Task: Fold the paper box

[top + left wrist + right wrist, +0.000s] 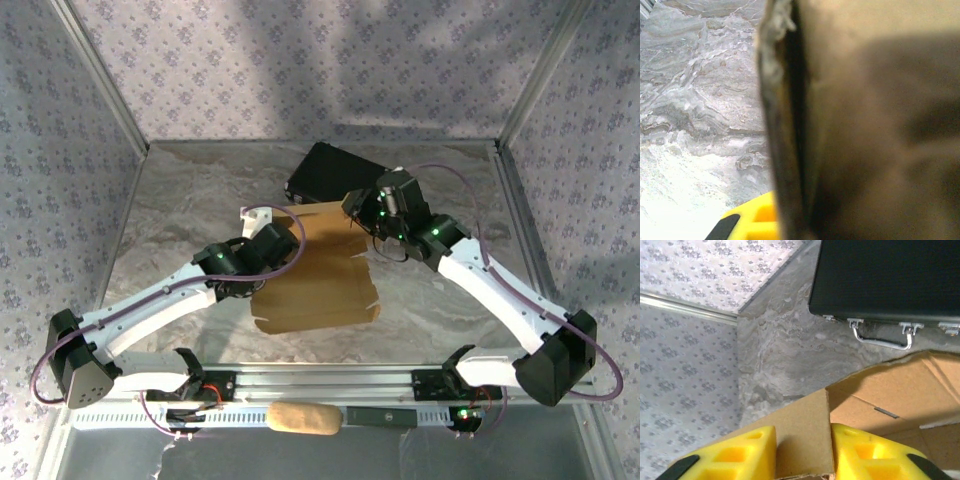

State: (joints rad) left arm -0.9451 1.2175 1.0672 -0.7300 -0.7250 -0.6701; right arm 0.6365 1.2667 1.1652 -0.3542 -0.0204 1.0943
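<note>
Box [315, 285] is a mostly flat tan sheet, mid-frame in the top view, lying on the table [190, 200] just below the black case [335, 172]. Near end is flat, far end is lifted where the arms meet it. My guess is both arms work the far flaps so they stand up along the creases while the rest of the sheet stays down as the base.

Left fingers [747, 222]: one yellow finger shows at the bottom of the left wrist view, right against a flap seen edge-on. The other is hidden behind the card, so I cannot tell if it's clamped.

Right fingers [735, 455]: spread, straddling a raised flap at the bottom of the right wrist view. The flap's cut edge is against the right-hand finger (not a tight pinch, the card face fills the gap).

Pose: left arm [150, 300] runs from the lower-left base up and right to the sheet's upper-left corner. Right arm [500, 290] runs from the lower-right base up and left to the upper-right edge, wrist tipped down. The folding looks early, with the far wall already up.
</note>
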